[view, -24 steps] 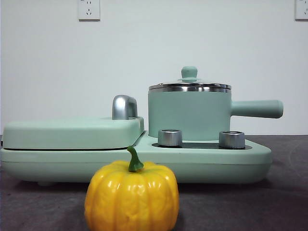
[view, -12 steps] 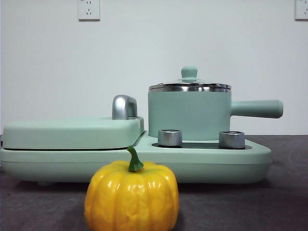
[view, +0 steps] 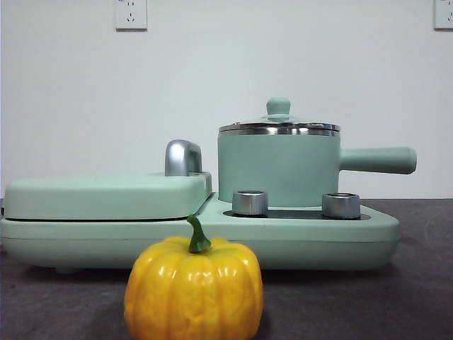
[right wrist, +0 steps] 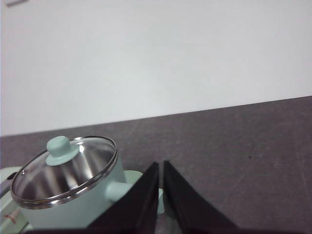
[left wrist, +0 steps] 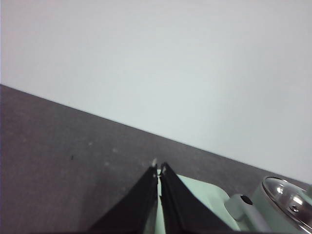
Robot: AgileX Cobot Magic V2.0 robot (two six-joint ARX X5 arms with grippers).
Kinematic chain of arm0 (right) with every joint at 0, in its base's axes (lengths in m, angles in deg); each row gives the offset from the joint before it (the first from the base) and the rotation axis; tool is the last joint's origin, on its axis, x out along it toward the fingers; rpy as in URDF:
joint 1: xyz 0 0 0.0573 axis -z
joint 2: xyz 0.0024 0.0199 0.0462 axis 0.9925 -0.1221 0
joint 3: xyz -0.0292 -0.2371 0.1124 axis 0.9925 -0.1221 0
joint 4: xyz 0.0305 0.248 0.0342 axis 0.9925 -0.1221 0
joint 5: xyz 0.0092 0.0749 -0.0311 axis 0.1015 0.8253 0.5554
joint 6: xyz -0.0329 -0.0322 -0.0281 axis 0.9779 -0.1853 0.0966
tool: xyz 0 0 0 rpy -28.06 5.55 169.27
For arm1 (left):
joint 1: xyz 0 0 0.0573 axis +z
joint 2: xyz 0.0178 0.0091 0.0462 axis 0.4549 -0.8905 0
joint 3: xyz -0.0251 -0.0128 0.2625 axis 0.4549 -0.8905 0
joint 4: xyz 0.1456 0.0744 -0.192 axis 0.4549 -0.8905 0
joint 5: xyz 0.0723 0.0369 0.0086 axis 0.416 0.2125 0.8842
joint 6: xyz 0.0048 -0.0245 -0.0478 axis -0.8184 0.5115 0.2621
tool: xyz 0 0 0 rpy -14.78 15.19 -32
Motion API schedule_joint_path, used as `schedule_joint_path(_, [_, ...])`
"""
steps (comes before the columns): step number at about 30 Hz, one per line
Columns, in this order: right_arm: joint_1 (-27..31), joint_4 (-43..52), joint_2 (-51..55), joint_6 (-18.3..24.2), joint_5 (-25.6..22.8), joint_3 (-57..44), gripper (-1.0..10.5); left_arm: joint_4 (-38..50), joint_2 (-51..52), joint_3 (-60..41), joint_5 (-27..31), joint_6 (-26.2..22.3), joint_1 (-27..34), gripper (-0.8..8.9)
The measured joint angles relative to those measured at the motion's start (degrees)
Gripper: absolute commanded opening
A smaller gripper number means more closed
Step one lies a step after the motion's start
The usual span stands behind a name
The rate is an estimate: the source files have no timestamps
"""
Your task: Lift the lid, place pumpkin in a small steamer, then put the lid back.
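Front view shows, from left to right, the flat grill cover [view: 106, 195] on the appliance base [view: 311, 237], the pumpkin [view: 193, 290] on the counter [view: 417, 297] at its front edge, then the small steamer [view: 278, 170] with the lid [view: 279, 127] on it. No arm appears here. Only the wrist views show the hands: left hand [left wrist: 159, 170] and right hand [right wrist: 161, 165] both closed on nothing, raised. I judge no step has begun; next, one hand must open and take the lid knob.

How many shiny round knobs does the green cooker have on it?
2. Both steel knobs stand on the cooker in front of the small steamer: one below its left side, one under its handle.
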Motion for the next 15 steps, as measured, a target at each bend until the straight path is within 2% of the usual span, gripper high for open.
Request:
schedule_joint_path(4, [0.0,-2.25,-4.42,1.86,0.13,5.95,0.1,-8.13,-4.28,7.15,0.0,-0.15,0.0,0.1])
schedule_joint_path(8, [0.0,-3.1,-9.03,2.29,0.13,10.95,0.1,-10.4,-8.92,13.75,0.0,-1.75,0.0,0.1])
schedule_joint_path(15, [0.0,-3.54,-18.51,4.7,1.16,19.12,0.1,-11.67,-20.37,23.63,-0.44,-9.53,0.0,0.1])
